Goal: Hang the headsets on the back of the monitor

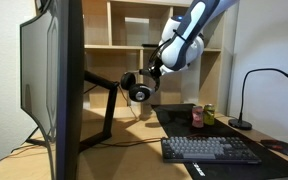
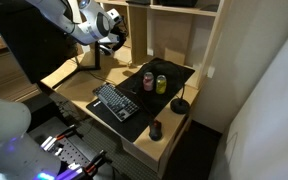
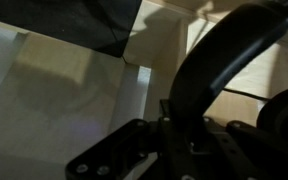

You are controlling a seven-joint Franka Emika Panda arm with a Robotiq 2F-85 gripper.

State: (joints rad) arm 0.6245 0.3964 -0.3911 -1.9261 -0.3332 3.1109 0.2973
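Note:
The black headset (image 1: 137, 88) with silvery-ringed earcups hangs in the air behind the monitor (image 1: 52, 75), next to its angular support arm (image 1: 106, 95). My gripper (image 1: 154, 70) is shut on the headband and holds it up. In an exterior view the headset shows small beside the gripper (image 2: 108, 33), right of the monitor's back (image 2: 34, 45). In the wrist view the headband (image 3: 219, 60) arches up from the dark jaws (image 3: 179, 130), with an earcup (image 3: 284, 115) at the right edge.
A black keyboard (image 1: 210, 149) lies on a dark desk mat (image 2: 144, 85) with two cans (image 1: 202, 115) behind it. A black gooseneck lamp (image 1: 246, 100) and a mouse (image 2: 155, 130) stand to the side. Wooden shelves (image 1: 144, 30) rise behind.

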